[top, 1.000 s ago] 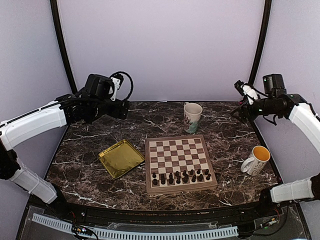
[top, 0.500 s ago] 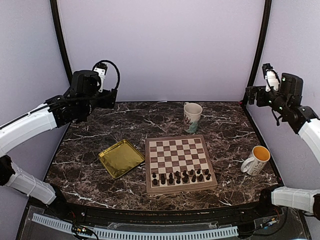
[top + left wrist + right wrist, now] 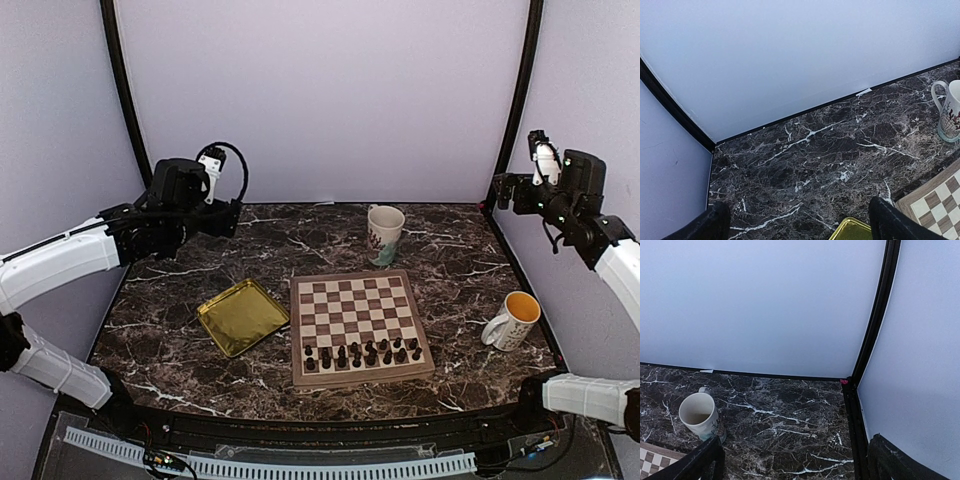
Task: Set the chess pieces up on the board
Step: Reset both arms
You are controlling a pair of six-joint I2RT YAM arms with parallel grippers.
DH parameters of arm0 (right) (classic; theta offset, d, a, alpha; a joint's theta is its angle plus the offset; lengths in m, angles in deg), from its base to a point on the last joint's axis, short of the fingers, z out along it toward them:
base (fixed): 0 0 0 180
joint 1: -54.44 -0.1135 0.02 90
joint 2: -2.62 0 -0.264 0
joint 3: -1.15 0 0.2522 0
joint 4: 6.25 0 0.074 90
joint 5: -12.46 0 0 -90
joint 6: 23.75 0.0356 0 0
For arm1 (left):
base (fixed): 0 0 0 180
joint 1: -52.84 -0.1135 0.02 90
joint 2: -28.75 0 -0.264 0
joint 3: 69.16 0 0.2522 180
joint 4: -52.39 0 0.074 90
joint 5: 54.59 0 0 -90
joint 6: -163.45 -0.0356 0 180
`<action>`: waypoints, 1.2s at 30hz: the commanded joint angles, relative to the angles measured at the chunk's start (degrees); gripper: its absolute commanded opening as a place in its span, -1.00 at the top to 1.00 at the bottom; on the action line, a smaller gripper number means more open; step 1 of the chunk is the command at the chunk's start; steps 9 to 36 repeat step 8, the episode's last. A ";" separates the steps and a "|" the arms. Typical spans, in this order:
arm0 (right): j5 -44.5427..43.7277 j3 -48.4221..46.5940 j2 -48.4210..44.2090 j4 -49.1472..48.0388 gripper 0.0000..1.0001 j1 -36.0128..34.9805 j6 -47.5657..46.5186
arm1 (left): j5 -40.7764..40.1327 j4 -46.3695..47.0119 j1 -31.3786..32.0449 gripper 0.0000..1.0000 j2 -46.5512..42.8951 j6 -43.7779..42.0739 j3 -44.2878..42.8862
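Observation:
The wooden chessboard (image 3: 362, 327) lies at the table's middle front. Several tiny dark chess pieces (image 3: 362, 353) stand in two rows along its near edge. Its corner shows in the left wrist view (image 3: 935, 205) and the right wrist view (image 3: 652, 460). My left gripper (image 3: 234, 216) hangs high over the table's back left, open and empty, its fingertips (image 3: 890, 222) wide apart. My right gripper (image 3: 500, 190) hangs high at the back right corner, open and empty, its fingertips (image 3: 702, 460) wide apart.
A shiny gold square tray (image 3: 241, 316) lies left of the board. A white patterned mug (image 3: 385, 230) stands behind the board. A white mug with an orange inside (image 3: 512, 321) stands right of the board. Lilac walls and black posts enclose the table.
My left arm swung back then slightly forward and down over the back left. My right arm rose and drew back to the back right corner. The pieces have not moved.

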 commanded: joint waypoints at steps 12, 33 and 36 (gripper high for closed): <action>2.96 -7.96 1.52 0.56 -1.00 0.31 1.06 | -0.24 -1.16 -0.17 -0.98 -2.67 -1.91 -4.59; 2.96 -7.96 1.52 0.56 -1.00 0.31 1.06 | -0.24 -1.16 -0.17 -0.98 -2.67 -1.91 -4.59; 2.96 -7.96 1.52 0.56 -1.00 0.31 1.06 | -0.24 -1.16 -0.17 -0.98 -2.67 -1.91 -4.59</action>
